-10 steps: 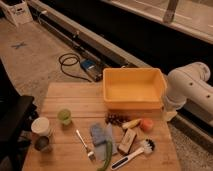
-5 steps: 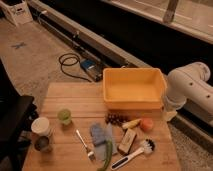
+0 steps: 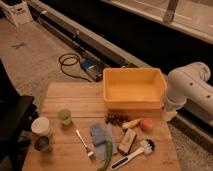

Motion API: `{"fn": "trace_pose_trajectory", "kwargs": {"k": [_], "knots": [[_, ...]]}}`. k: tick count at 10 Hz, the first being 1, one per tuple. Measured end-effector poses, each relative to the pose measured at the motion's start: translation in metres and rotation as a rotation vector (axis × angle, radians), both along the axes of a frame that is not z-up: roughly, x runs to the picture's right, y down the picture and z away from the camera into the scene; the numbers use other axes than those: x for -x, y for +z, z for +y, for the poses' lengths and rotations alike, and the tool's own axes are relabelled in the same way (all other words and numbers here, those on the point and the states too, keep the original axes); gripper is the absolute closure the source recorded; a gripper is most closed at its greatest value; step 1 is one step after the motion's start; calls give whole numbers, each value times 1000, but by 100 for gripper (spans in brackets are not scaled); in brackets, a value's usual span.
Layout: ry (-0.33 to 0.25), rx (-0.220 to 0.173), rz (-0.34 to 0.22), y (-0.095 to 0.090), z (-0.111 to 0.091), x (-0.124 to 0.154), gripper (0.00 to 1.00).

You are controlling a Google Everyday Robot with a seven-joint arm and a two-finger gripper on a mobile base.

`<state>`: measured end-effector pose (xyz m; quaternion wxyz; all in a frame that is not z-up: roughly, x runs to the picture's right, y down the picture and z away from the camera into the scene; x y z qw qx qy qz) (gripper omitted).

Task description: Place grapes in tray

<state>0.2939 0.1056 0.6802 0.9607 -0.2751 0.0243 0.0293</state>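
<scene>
The gripper [image 3: 170,115] sat at the low end of the white jointed robot arm [image 3: 192,90], just off the right front corner of the large rectangular yellow plastic tray [image 3: 133,103]. Whether it was open or closed could not be told, and nothing showed in it.

From there the small bunch of dark purple-brown grapes [image 3: 116,118] lay to the left along the tray's front wall, just in front of that wall near its left end, resting on the pale wooden tabletop [image 3: 65,95]. The grapes were apart from the gripper and outside the tray. Two things lay between them: a round orange-red fruit [image 3: 146,124] in front of the tray's right front corner, and a pale yellow banana-like piece [image 3: 131,123] just beside the grapes on the side facing the gripper. Whether that piece touched the bunch could not be made out.

The bunch looked a little wider than deep, its longer line running roughly parallel to the tray's front wall.

By my judgement, the coming reach would run leftward along that wall and over the fruit and the yellow piece. A descent from above would suit better than a sweep in from the side. The carry afterwards would be short: up and back over the front wall.
</scene>
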Motion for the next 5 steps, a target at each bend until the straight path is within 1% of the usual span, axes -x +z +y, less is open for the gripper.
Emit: {"fn": "trace_pose_trajectory", "kwargs": {"k": [1, 2, 3, 5], "knots": [[-21, -28, -4, -4, -6, 2, 35], [-43, -47, -14, -8, -11, 7, 35], [-72, -63, -39, -11, -19, 21, 35], [-125, -71, -93, -7, -24, 62, 35]]}}
